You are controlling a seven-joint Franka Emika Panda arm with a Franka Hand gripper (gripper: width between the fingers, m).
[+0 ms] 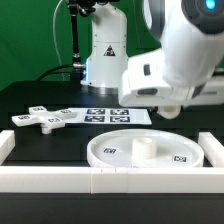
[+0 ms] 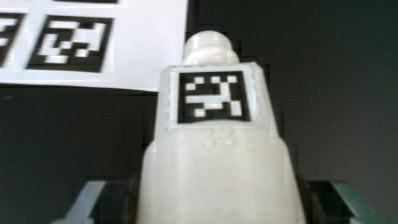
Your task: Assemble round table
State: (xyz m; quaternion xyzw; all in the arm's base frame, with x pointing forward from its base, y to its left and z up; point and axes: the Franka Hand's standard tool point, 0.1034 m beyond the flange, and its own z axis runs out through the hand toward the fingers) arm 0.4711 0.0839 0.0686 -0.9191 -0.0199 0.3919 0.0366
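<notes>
Between the jaws, found the post (image 2: pixel 215 165), its black-and-white square tag (image 2: pixel 214 100) facing the wrist camera, long axis aimed away, narrow tip farthest, by the marker board (image 2: pixel 71 45). Found it pinched. Found the tagged disc (image 1: pixel 120 163) flat on the table (image 1: pixel 30 100).

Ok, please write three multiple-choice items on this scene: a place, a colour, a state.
1. Where does the white cross-shaped plastic piece lie? A standing on the rail; B at the exterior view's left of the marker board; C at that board's right.
2. What colour is the table? A black; B green; C white.
3. How is the wide white rimmed round plastic disc? A lifted; B lying flat on the table; C tilted.
Answers: B, it lies on the table at that side; A, its bare parts are black; B, its rim sits level.
</notes>
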